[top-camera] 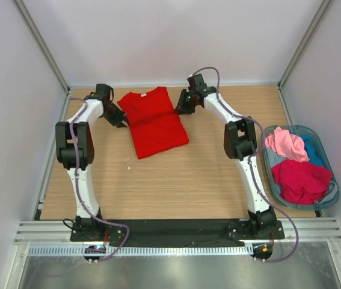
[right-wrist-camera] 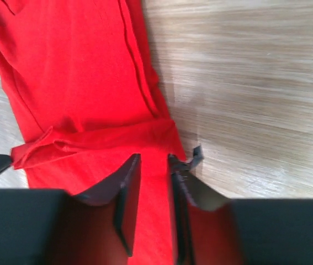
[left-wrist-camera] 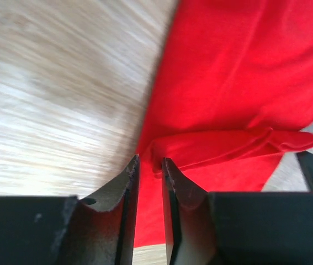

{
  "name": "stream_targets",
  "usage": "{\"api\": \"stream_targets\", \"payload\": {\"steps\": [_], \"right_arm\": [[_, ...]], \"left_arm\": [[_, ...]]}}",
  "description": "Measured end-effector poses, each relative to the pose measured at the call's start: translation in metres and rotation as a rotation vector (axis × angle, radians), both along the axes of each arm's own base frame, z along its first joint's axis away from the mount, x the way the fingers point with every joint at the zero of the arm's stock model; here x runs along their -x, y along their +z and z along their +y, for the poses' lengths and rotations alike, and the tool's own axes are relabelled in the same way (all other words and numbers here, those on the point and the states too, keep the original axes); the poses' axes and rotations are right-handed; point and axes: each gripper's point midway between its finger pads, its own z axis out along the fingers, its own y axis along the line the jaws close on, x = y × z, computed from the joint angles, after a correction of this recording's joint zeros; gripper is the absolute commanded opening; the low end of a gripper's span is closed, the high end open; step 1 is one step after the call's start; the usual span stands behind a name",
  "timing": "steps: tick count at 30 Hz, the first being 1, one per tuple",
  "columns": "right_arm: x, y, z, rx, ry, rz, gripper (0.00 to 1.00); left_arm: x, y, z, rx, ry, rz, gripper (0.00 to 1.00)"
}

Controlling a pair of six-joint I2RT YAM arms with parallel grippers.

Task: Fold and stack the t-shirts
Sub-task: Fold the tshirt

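Red tee point(top-camera: 155, 120) flat on tabletop point(top-camera: 188, 180), far centre, fold ridge across middle. Left hand point(top-camera: 119, 119) and right hand point(top-camera: 180, 109) sit low at ridge ends, likely to lay the fold. Both sets of jaws slightly apart, nothing pinched. Other tees point(top-camera: 301, 179) queue in basket point(top-camera: 267, 158), right.

No text, label, number or sign is legible anywhere, not even on the red t-shirt point(top-camera: 155, 120).
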Motion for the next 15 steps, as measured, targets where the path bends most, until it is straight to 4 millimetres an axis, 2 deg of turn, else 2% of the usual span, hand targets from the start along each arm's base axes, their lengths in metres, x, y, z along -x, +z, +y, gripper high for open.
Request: {"api": "stream_targets", "payload": {"steps": [5, 8, 11, 15], "right_arm": [[-0.002, 0.008, -0.004, 0.0, -0.005, -0.004, 0.48], [0.012, 0.008, -0.014, 0.038, 0.019, 0.026, 0.53], [0.041, 0.008, -0.028, 0.09, 0.06, 0.076, 0.55], [0.077, 0.01, -0.041, 0.131, 0.134, 0.12, 0.54]], "left_arm": [[0.01, -0.004, 0.008, -0.073, -0.027, 0.026, 0.27], [0.027, 0.005, 0.002, -0.108, -0.08, 0.02, 0.3], [0.064, 0.017, -0.012, -0.114, -0.137, 0.016, 0.38], [0.118, 0.022, -0.03, -0.08, -0.198, 0.004, 0.41]]}}
